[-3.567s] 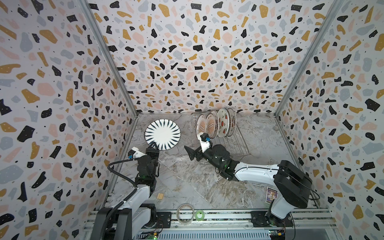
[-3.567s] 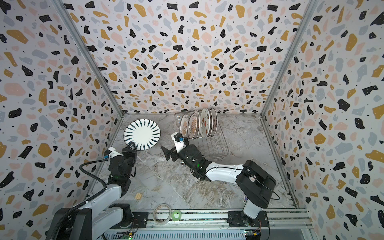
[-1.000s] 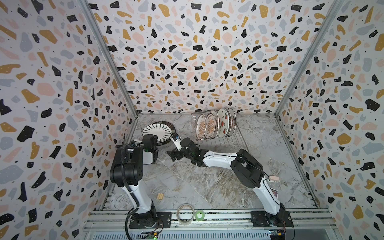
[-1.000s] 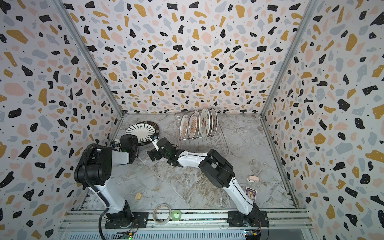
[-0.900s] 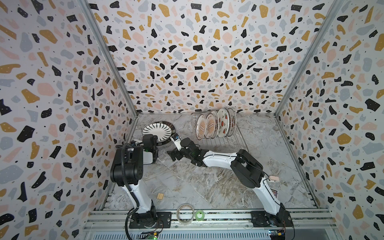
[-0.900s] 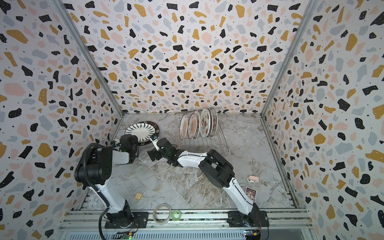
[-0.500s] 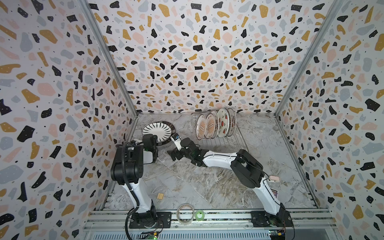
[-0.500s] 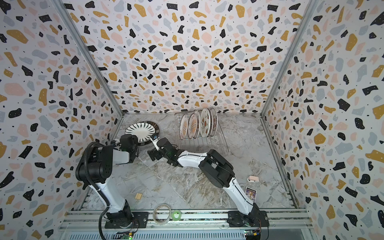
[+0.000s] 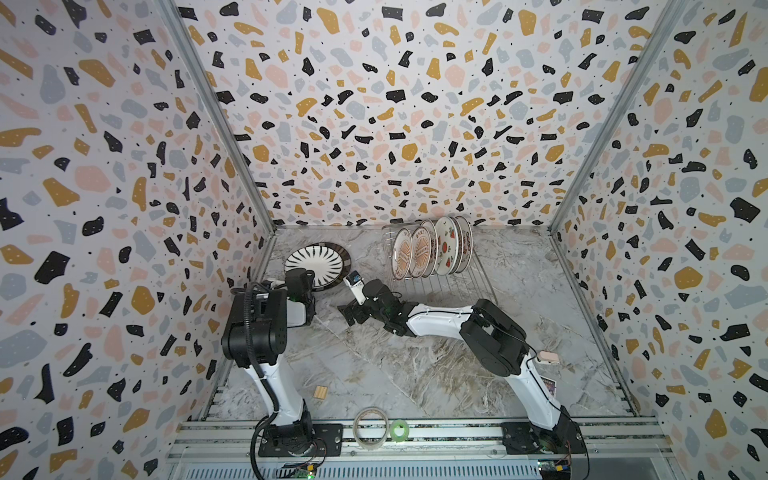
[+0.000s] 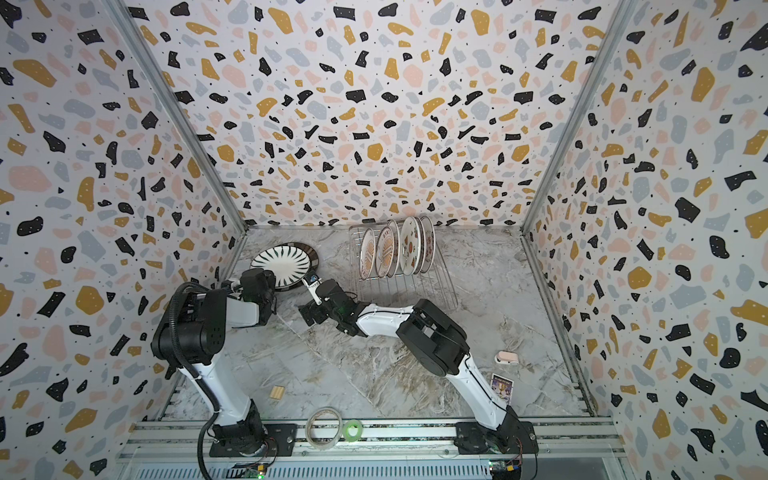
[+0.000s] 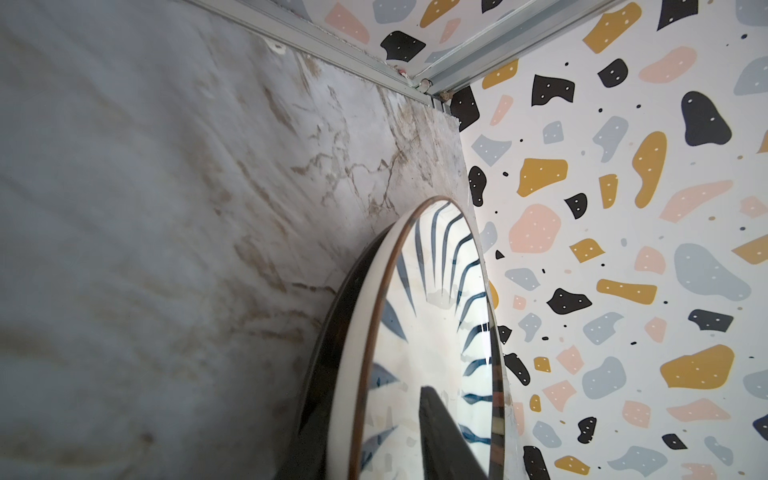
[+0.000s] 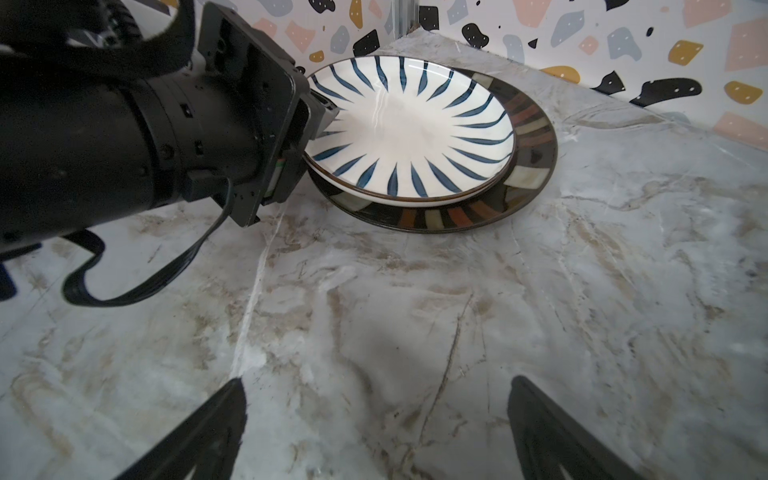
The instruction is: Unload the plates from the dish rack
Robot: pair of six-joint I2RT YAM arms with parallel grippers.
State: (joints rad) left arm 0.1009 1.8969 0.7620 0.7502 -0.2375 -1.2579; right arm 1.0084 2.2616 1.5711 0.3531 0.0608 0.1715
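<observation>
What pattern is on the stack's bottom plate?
The bottom plate is dark, with rust, tan and cream blocks round its rim; best in the right wrist view.

No legible text, brand, number or sign in any view. The two leftmost plates [image 9: 419, 251] standing in the dish rack [image 9: 455, 286] carry orange centre print, too small to read as characters. Printed card [image 10: 501, 385] on the surface [image 10: 374, 365], lower right of frame: lettering not resolvable.
</observation>
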